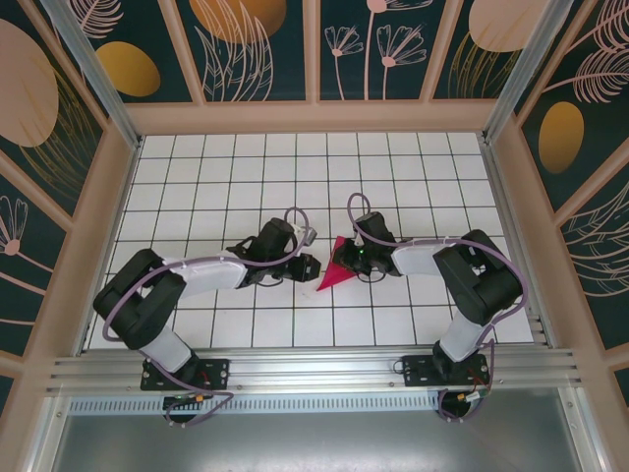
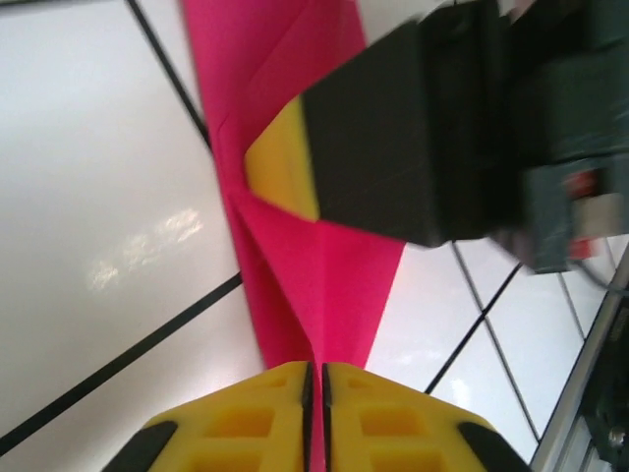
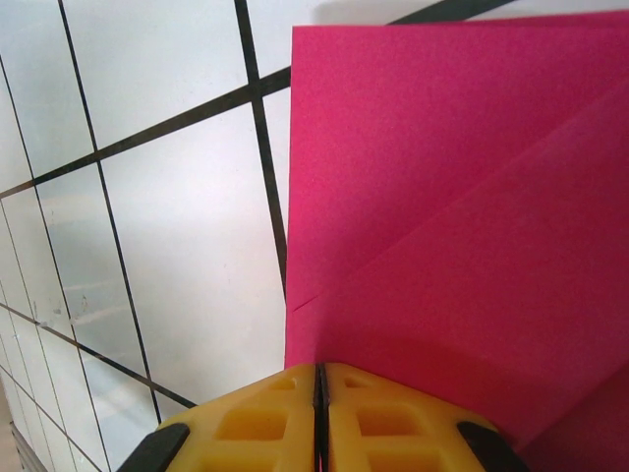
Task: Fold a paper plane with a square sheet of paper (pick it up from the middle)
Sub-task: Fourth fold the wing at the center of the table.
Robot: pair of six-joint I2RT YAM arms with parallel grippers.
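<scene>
No text, brand or number is legible; one small red label [image 2: 582, 184] is too blurred to read.

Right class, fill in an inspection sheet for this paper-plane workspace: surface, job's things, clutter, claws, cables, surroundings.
Surface: white tiled table with dark grid lines.
Job's things: magenta paper, folded to a pointed shape, lying between the claws.
Clutter: nothing seen.
Claws: left claw shut, hovering near the paper's narrow end; right claw shut, tip pressing on the paper.
Cables: purple cables looped along both arms.
Surroundings: leaf-patterned walls; metal rail at the near edge.
</scene>
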